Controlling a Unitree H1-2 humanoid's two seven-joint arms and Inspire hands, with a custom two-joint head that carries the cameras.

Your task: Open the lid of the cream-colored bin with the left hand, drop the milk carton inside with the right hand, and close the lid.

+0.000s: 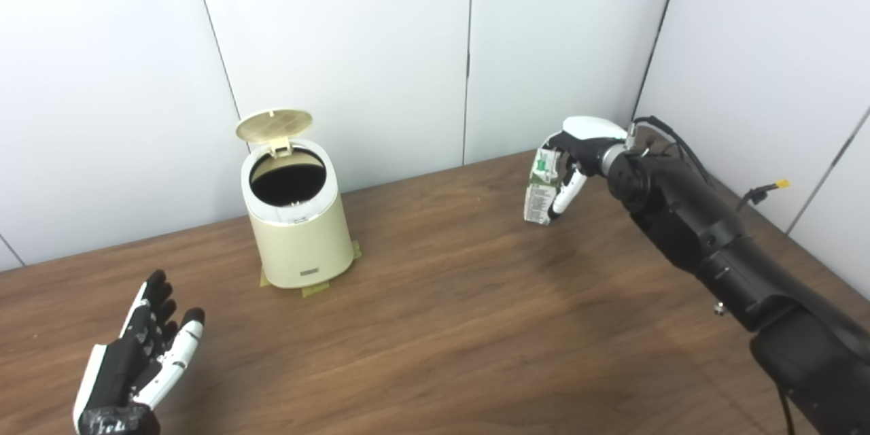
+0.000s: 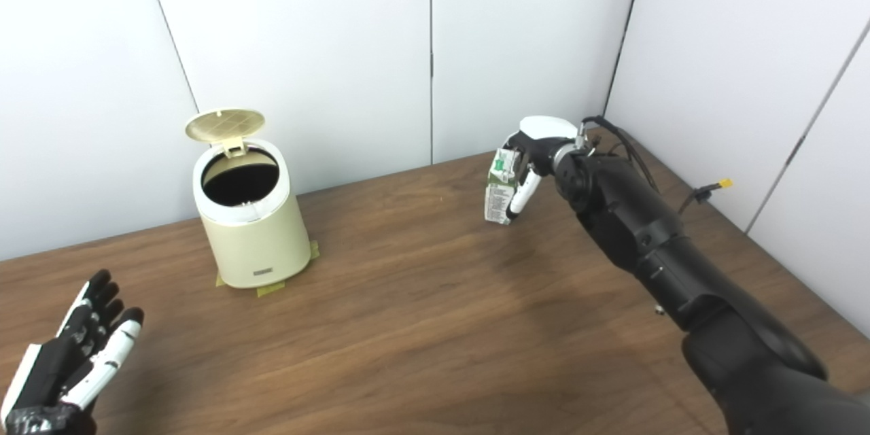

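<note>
Cream bin (image 1: 299, 234) (lid (image 1: 274, 124) up); milk carton (image 1: 542, 188) upright, held.

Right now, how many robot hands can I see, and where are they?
2. The left robot hand is open above the table's near left corner. The right robot hand is at the far right, shut on the milk carton. None seems hidden.

I am seeing the cream-colored bin (image 2: 255, 234) standing on the table (image 2: 421, 326) at left, its lid (image 2: 225, 125) tilted up and back, dark interior showing. My right hand (image 2: 537, 149) is gripping the milk carton (image 2: 501, 192) upright, well apart from the bin, near the back wall. My left hand (image 2: 71, 360) is hovering low at the near left, fingers spread, holding nothing.
</note>
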